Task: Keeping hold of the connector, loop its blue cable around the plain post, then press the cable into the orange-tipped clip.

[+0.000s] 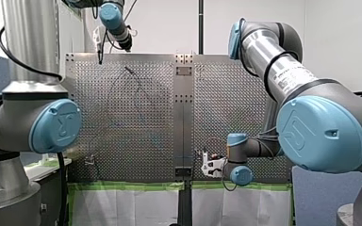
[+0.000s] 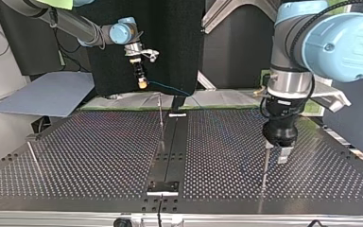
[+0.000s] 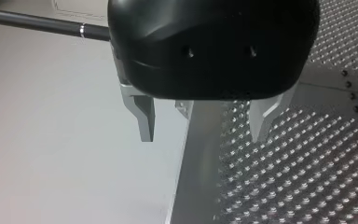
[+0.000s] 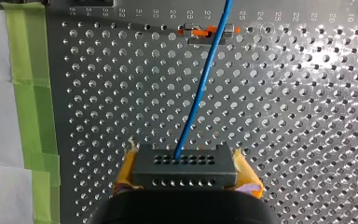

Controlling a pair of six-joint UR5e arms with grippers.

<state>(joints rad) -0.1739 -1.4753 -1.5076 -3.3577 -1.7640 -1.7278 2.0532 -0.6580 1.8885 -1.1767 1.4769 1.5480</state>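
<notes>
connector (image 4: 184, 167) clamped between right fingers (image 4: 123, 176), cable (image 4: 197, 98) ahead crosses clip (image 4: 196, 32); left fingers (image 3: 144, 116) open. likely clip step: next press cable down.

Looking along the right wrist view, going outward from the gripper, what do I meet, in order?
The yellow pads → the connector clamped between them → the blue cable running ahead → the orange-tipped clip.

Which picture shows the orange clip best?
The right wrist view: the orange-tipped clip sits ahead of my right gripper, with the blue cable crossing it. I cannot make it out in the front, top or left wrist views.
</notes>
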